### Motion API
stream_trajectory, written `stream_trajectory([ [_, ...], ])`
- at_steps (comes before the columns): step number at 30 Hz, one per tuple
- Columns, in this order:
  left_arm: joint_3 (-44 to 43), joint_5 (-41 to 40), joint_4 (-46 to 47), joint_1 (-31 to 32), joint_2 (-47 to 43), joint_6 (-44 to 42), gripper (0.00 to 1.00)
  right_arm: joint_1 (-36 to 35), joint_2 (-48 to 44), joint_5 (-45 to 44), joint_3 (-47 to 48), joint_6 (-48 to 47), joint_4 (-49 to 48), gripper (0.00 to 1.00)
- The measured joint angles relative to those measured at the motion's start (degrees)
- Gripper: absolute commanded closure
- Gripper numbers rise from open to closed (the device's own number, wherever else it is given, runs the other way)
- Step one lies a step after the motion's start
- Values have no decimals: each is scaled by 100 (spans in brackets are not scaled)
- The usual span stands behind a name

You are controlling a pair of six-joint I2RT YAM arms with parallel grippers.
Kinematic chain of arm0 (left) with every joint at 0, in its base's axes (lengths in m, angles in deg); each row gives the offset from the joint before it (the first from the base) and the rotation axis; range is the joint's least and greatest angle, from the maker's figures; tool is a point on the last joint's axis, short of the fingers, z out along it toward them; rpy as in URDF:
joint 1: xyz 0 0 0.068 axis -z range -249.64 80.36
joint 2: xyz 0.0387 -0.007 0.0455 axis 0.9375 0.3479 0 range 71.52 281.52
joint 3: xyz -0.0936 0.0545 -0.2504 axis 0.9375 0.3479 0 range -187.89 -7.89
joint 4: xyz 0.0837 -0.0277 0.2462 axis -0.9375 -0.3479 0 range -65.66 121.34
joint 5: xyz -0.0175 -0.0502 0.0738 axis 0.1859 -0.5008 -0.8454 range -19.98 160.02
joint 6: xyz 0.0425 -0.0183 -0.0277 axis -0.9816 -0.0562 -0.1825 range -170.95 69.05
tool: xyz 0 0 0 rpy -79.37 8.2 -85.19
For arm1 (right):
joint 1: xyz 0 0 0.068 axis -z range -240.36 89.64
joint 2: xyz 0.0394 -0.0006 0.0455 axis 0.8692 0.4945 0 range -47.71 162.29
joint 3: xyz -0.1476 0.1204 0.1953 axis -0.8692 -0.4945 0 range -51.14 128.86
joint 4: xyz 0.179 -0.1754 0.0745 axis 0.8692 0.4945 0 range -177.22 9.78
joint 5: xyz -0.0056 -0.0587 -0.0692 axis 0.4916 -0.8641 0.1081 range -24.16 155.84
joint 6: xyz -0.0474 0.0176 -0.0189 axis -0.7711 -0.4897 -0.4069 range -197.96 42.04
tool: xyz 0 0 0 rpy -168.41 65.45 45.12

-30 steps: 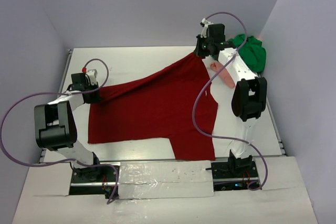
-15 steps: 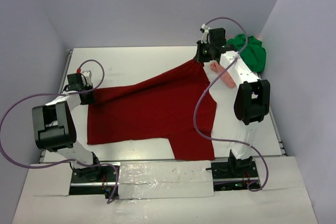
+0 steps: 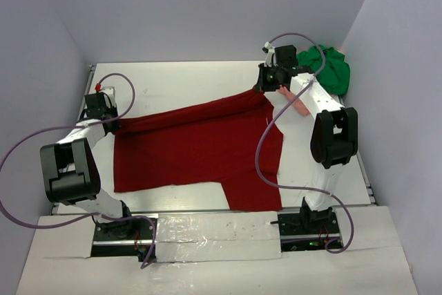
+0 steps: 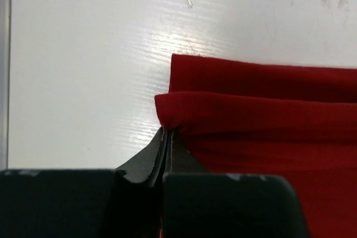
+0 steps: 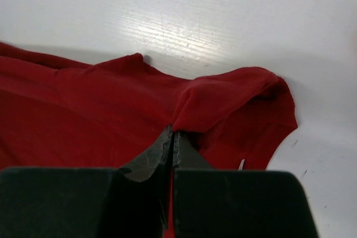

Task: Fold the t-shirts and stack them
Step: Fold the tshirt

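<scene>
Left end effector and right end effector each clenched on far corner of dark red t-shirt. Edge taut between them, likely to spread cloth flat on worktop for folding.

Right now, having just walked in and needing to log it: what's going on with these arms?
Two arms are handling a dark red t-shirt spread on the white table. The left gripper has its fingers shut on the far left edge, the right gripper on the far right edge, cloth stretched between them. A green t-shirt lies bunched in the far right corner, a pale pink one beside it.
</scene>
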Motion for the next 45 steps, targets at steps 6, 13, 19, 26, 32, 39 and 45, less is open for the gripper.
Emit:
stream_trajectory([
  [6,-13,-118,127,0,24,-125,100,-13,-251,120,-192,15,39,100],
  [13,-7,-260,267,0,144,-238,100,-81,-566,181,-398,11,66,100],
  [19,66,-234,442,0,201,-278,100,-103,-664,254,-614,-11,114,100],
  [26,142,114,157,-39,236,-413,61,-118,-796,291,-702,-125,337,100],
  [32,323,400,-409,-70,-96,-409,61,-118,-949,308,-702,-243,492,75],
  [39,455,625,-931,-81,-1134,-420,64,-118,-1047,479,-699,-551,793,39],
  [45,570,763,-870,-166,-1720,-380,68,-118,-1235,656,-699,-931,1104,39],
])
